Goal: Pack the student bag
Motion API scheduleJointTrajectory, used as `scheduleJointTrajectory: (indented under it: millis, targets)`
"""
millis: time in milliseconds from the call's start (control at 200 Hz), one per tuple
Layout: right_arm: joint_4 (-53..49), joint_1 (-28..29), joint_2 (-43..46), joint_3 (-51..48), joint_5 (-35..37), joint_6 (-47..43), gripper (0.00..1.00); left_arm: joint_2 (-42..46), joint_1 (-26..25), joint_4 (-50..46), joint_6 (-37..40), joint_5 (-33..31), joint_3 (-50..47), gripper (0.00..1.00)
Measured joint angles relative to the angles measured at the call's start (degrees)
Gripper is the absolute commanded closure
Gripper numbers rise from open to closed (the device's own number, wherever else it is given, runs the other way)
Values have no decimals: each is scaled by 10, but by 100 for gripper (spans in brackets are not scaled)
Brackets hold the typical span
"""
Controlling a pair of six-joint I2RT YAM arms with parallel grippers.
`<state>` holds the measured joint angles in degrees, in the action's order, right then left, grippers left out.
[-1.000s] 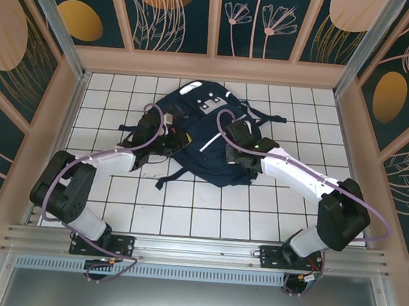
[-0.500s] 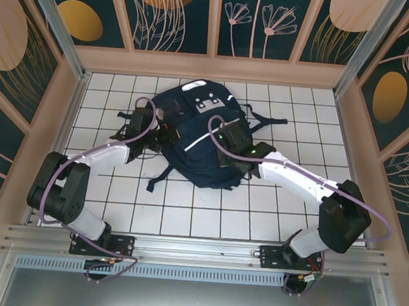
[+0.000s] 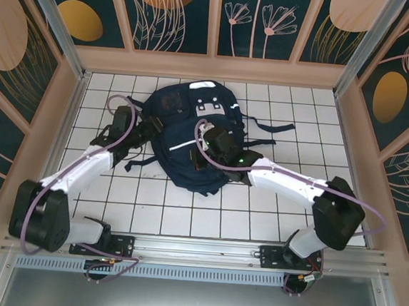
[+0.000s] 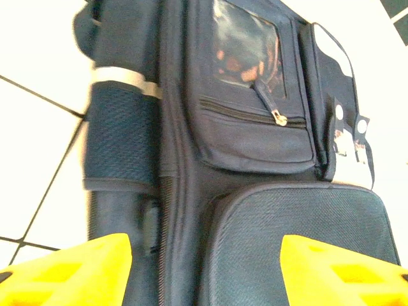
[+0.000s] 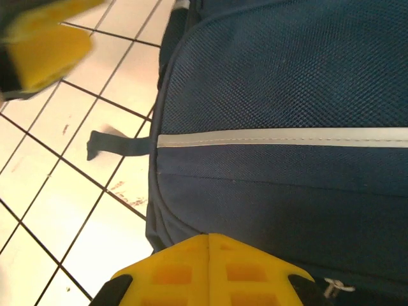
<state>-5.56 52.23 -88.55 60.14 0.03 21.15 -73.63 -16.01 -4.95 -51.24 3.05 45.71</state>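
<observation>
Top view: a large navy-blue fabric backpack lies on the white tiled table, from centre towards 12 o'clock.
Left wrist view: the left gripper is wide, holding nothing, with the backpack's zipped pocket at 12 o'clock.
Right wrist view: the right gripper is closed, fingers together at 6 o'clock, over the backpack's edge.
</observation>
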Motion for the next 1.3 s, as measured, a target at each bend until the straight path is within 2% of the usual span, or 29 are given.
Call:
scheduleJointTrajectory:
  millis: [80, 140, 255, 350, 586, 881, 1301]
  targets:
    - [-13, -1, -22, 20, 10, 17, 100, 43, 3, -7, -16, 7, -26, 38]
    - [-29, -2, -26, 33, 24, 32, 86, 66, 4, 3, -36, 30, -51, 39]
    - [-67, -7, -18, 43, 48, 59, 53, 80, 3, 28, -75, 78, -98, 38]
    - [-118, -8, -5, 43, 58, 77, 45, 81, 2, 30, -97, 101, -118, 37]
    - [-203, -7, -7, 45, 65, 88, 49, 88, -10, 49, -131, 125, -128, 37]
    - [-230, -6, -76, 106, 74, 80, 68, 79, -26, 64, -144, 131, -128, 37]
    - [-269, 0, -93, 116, 104, 92, 67, 70, -31, 73, -147, 131, -128, 37]
